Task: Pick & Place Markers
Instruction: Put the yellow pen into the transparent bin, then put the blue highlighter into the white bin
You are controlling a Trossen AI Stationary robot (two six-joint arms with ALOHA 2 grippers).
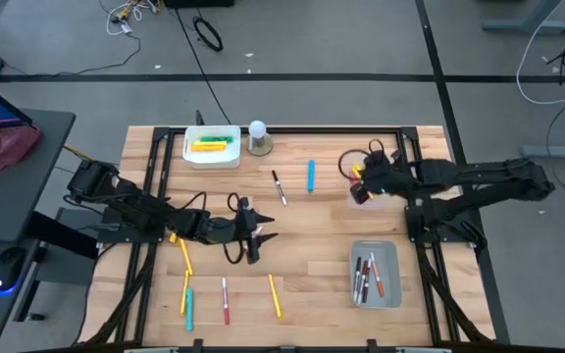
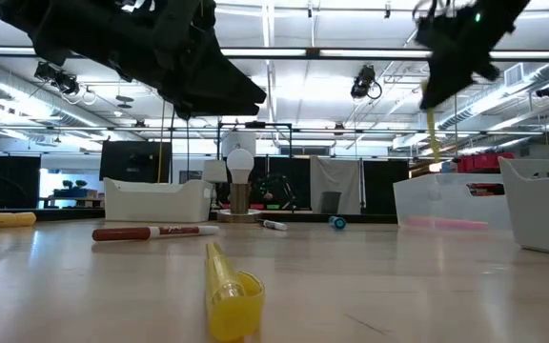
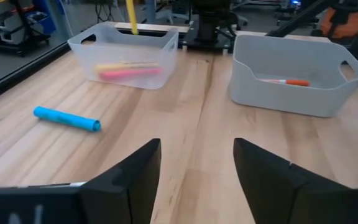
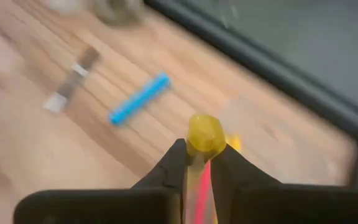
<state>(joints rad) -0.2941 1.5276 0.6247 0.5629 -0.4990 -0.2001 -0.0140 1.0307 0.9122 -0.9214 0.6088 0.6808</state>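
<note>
Wooden desk (image 1: pixel 302 265) sits under my arms. My right tool (image 4: pixel 199 163) squeezes a yellow marker (image 4: pixel 205 135) up high. My left tool (image 3: pixel 196 163) hangs open, holding nothing.

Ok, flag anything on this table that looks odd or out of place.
One non-marker sits among the markers: a white light bulb standing upright on a round base at the far edge, beside the white bin. Otherwise the loose markers are merely scattered, and the right gripper holds a yellow marker in mid-air.
</note>
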